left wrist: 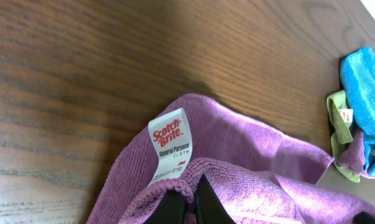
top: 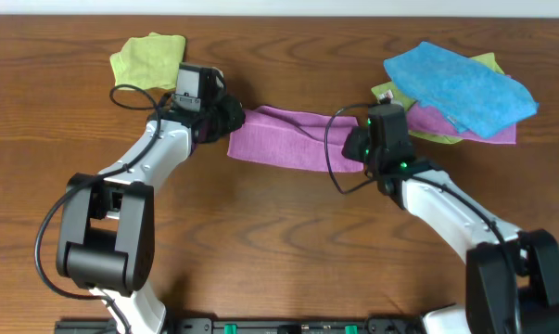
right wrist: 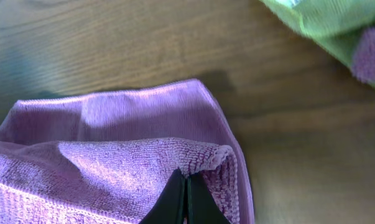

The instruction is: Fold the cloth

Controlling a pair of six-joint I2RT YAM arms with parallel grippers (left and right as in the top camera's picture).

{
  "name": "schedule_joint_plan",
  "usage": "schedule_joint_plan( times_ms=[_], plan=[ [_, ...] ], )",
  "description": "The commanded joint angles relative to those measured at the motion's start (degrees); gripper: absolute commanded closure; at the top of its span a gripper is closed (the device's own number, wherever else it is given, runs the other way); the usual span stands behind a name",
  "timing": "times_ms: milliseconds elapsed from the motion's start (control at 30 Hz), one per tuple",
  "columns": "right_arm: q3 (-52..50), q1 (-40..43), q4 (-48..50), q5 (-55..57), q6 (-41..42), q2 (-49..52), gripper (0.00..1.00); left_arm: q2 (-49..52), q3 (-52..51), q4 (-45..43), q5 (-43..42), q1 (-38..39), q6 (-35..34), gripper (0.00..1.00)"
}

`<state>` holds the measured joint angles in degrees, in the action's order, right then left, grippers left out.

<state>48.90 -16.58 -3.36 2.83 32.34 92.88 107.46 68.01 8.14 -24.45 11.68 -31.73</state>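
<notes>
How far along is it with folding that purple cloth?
Done: the cloth looks doubled over once into a narrow strip. In hand: the left gripper and the right gripper each pinch the upper layer at one end. To do: lay that layer flat, let go, and perhaps fold again.

The overhead view is bright and even, with only faint, soft shadows on the table (top: pixel 279 241). In the left wrist view the wood takes a pale sheen toward the far right corner, while the print on the tag (left wrist: pixel 170 146) is sharp. In the right wrist view the green cloth (right wrist: pixel 324 20) is blurred, and a bright patch lies on the purple cloth (right wrist: pixel 112 171).
</notes>
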Motion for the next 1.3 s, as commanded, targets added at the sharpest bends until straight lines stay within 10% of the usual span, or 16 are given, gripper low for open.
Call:
schedule_joint_plan(
  times_ms=[0, 1267],
  plan=[
    [2.34, 0.55, 0.24, 0.57, -2.67, 2.14, 0.98, -0.83, 1.31, -0.57, 2.16, 0.02, -0.02, 0.94],
    [2.58, 2.03, 6.95, 4.7, -6.29, 8.28, 0.98, 5.68, 1.31, -10.99, 7.63, 2.71, 0.02, 0.94]
  ],
)
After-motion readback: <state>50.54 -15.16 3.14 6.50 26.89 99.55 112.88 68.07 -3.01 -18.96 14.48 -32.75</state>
